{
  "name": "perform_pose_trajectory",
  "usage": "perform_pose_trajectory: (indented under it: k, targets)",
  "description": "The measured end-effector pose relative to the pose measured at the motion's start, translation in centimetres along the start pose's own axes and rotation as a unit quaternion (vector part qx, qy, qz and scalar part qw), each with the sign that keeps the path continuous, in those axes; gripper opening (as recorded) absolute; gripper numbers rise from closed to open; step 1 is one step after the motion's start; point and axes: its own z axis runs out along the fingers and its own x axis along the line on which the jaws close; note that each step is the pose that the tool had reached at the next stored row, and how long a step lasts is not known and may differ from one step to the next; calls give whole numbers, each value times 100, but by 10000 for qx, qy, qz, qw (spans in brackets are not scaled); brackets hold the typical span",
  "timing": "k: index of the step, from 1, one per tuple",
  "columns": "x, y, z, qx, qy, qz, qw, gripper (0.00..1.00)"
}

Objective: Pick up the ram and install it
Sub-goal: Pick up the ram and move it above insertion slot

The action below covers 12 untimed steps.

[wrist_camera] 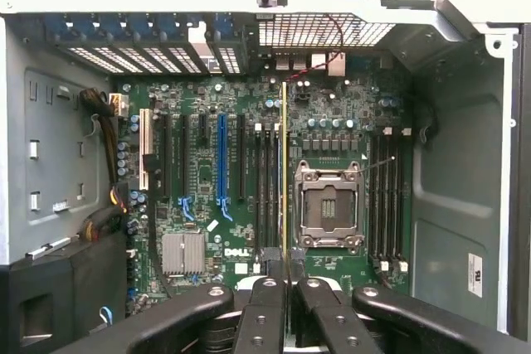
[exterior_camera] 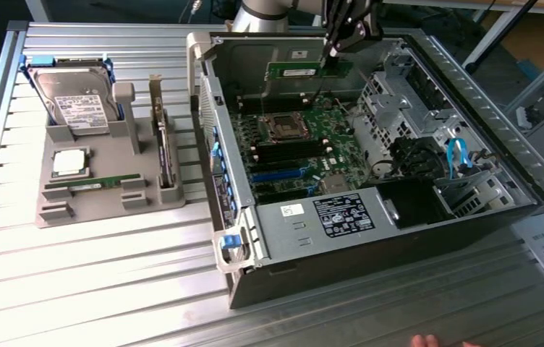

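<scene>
Gripper (exterior_camera: 336, 52) sits high over the far part of the open PC case (exterior_camera: 349, 269), jaws clamped on the ram (exterior_camera: 303, 70).

Ext. view:
- Ram hangs level in the air, long side running across the exterior view left to right. It's up by the case's far wall and clear of the mobo (exterior_camera: 323, 155).
- Grey parts tray (exterior_camera: 98, 210) sits on the slatted table (exterior_camera: 108, 289), at the exterior view's left and just beside the case.
- Tray holds a hard drive (exterior_camera: 74, 101) at the far end and a square silver CPU chip (exterior_camera: 69, 161) nearer.
- A second green stick (exterior_camera: 93, 183) lies just near of the chip.
- Dark expansion card (exterior_camera: 163, 148) stands on edge on the tray side twd the case.
- I see a person's fingertips (exterior_camera: 425, 340) at the near table edge, well apart from the case.

Wrist view, looking down into the case:
- Gripper (wrist_camera: 284, 288) fingers (wrist_camera: 264, 308) pinch the ram (wrist_camera: 284, 163), which shows edge-on as a thin line.
- Ram lines up w/ the black memory slots (wrist_camera: 267, 188), between the blue card slot (wrist_camera: 221, 159) and the empty CPU socket (wrist_camera: 330, 209), just beside the socket.
- Can't tell from here how high it is off the board.
- More memory slots (wrist_camera: 388, 196) lie on the socket's other side.
</scene>
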Motion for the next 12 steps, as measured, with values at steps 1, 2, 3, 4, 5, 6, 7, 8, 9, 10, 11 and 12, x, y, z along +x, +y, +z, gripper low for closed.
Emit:
perform_pose_trajectory:
  k: [1, 2, 3, 4, 5, 6, 7, 8, 9, 10, 11, 12]
  targets:
    - [-1, 0, 2, 0, 0, 0, 10000, 12]
    - [-1, -1, 10, 0, 0, 0, 10000, 12]
    - [0, -2, 34, 0, 1, 0, 10000, 12]
    - [-1, -3, 62, 0, 0, 0, 10000, 12]
    - [-1, -4, 81, 0, 0, 0, 10000, 12]
    - [-1, -4, 98, 0, 0, 0, 10000, 12]
    - [-1, -5, 115, 0, -1, 0, 10000, 12]
    - [-1, -6, 131, 0, -2, 0, 10000, 12]
    - [-1, -7, 164, 0, -3, 0, 10000, 12]
    - [-1, -8, 182, 0, -3, 0, 10000, 12]
    - [-1, -8, 195, 0, -4, 0, 10000, 12]
    - [-1, -9, 208, 0, -4, 0, 10000, 12]
